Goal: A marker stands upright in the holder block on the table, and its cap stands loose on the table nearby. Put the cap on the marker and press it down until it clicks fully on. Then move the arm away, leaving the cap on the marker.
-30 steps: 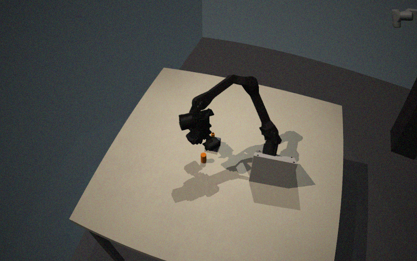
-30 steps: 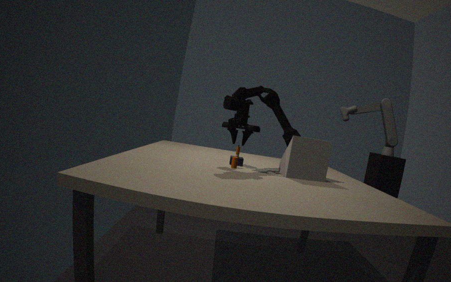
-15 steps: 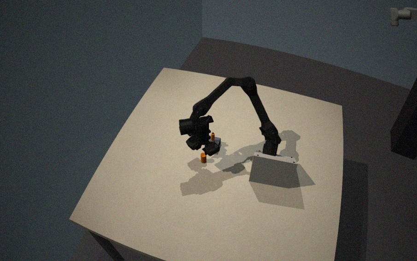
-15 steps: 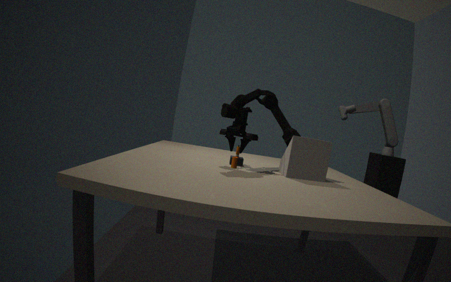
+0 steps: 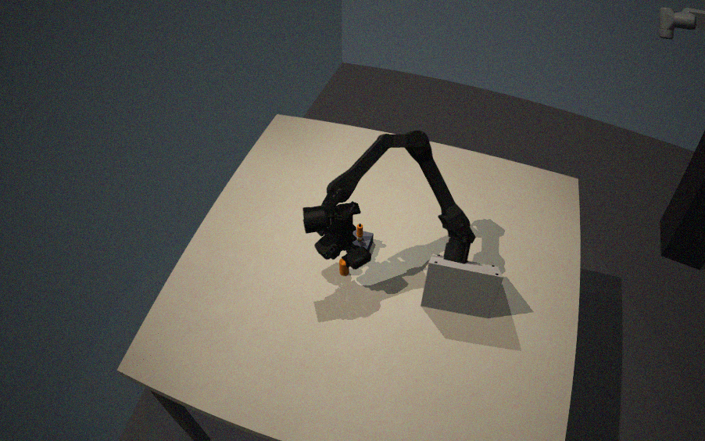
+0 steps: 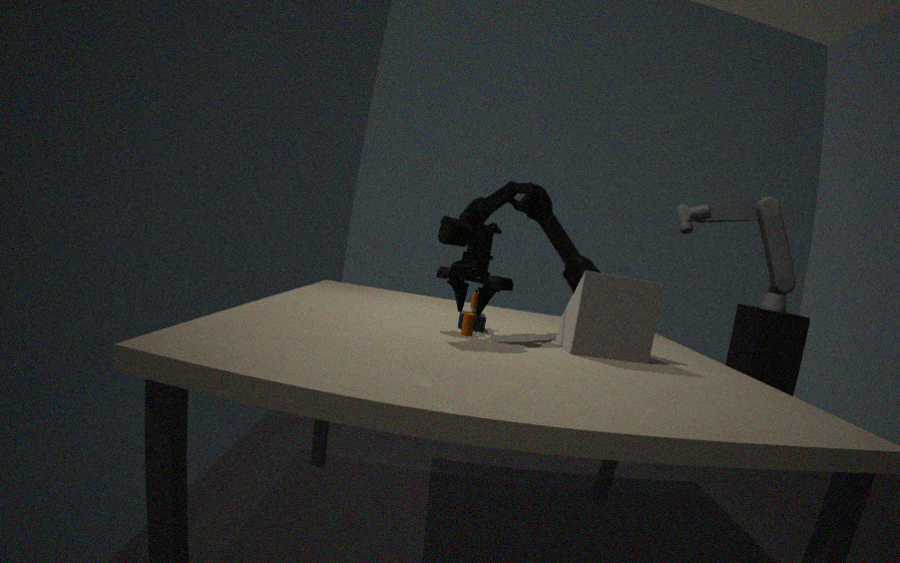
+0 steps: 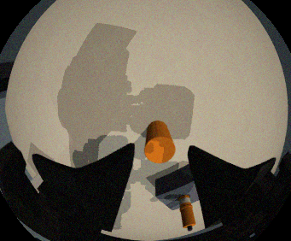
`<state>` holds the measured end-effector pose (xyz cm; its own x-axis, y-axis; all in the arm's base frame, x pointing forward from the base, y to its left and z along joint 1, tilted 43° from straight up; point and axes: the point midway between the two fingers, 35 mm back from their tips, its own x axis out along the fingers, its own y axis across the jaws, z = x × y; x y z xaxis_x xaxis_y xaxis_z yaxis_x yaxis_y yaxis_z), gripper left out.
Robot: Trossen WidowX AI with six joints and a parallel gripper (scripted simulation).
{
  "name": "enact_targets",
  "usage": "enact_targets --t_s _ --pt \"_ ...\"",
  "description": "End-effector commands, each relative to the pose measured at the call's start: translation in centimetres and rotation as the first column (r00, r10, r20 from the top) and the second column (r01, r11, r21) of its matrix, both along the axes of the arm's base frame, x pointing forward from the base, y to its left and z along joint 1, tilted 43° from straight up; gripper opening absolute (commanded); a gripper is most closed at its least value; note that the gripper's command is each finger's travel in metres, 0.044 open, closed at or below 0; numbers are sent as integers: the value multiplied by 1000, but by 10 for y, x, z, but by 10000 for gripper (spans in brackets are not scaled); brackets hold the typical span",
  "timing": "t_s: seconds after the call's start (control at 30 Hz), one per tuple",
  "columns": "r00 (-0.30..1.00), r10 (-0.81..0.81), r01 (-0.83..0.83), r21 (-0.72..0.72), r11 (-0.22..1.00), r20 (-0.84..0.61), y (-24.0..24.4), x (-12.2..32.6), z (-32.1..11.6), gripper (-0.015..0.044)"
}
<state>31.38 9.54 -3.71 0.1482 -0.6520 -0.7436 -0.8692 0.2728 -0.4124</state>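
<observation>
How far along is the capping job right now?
Early stage. Done: the gripper hangs open above the cap, which stands loose on the table, lined up between the fingers. In hand: nothing is gripped yet; lowering around the cap looks to be the likely next move. Left: grasp the cap, carry it to the bare marker upright in its holder block, press it on, then pull the arm away.

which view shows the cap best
The wrist view: the cap stands large and unobstructed on the table between the open jaws. The top view shows it small, at the gripper's edge. The exterior view shows a tiny orange shape in front of the holder.
</observation>
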Motion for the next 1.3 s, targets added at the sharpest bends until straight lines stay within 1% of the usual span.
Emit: enact_targets --t_s 0.0,0.7,0.83,1.13,1.23,1.27 --pt "1000 5 -5 -7 1000 -4 -5 0 -5 242" --pt "1000 5 -5 -9 1000 -3 -26 3 -27 242" --pt "1000 5 -5 -9 1000 -3 -25 3 -28 137" --pt "1000 5 -5 -9 1000 -3 -25 3 -28 77" --pt "1000 5 -5 -8 1000 -3 -22 3 -24 0" --pt "1000 5 -5 -8 1000 -3 -20 2 -22 0"
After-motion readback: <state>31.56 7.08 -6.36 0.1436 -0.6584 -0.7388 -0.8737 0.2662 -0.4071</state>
